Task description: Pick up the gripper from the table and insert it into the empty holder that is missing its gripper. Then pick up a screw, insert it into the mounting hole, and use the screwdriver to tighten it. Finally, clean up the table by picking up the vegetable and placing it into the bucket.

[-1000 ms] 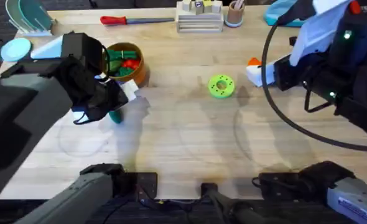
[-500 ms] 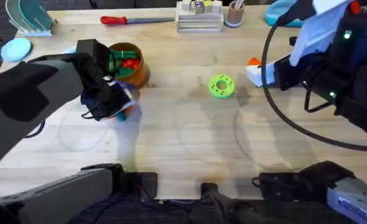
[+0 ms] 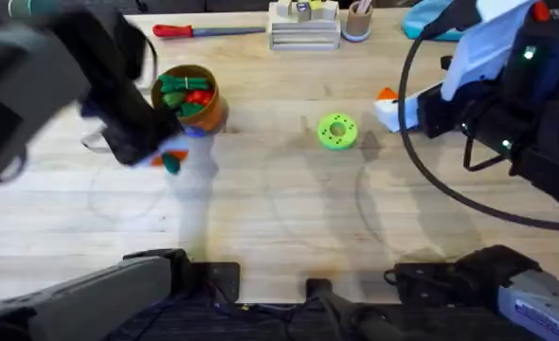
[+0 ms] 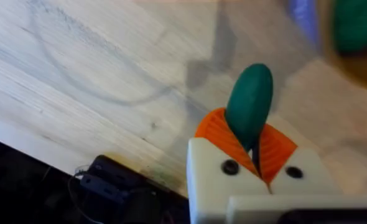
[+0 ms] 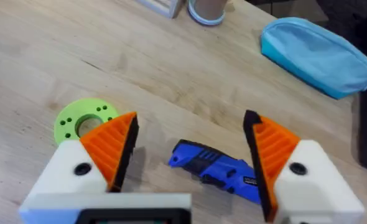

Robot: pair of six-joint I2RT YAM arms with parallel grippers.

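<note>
Vegetable [image 4: 250,102] in left claw [image 4: 253,140] (raised)

Two robot arms work over one pale wooden surface [image 3: 289,227]. One small dark-green glossy oblong toy vegetable [image 4: 250,104] sits between two orange ribbed pads [image 4: 216,130]. One round tan-orange bucket [image 3: 202,106] stands there, with one light-green disc with holes [image 3: 336,132], one slim red-handled screwdriver [image 3: 208,30] and one small brown cup [image 3: 358,21]. The right wrist view shows one chunky bright-blue utility knife [image 5: 221,171] and one light-blue soft pouch [image 5: 317,55].
</note>
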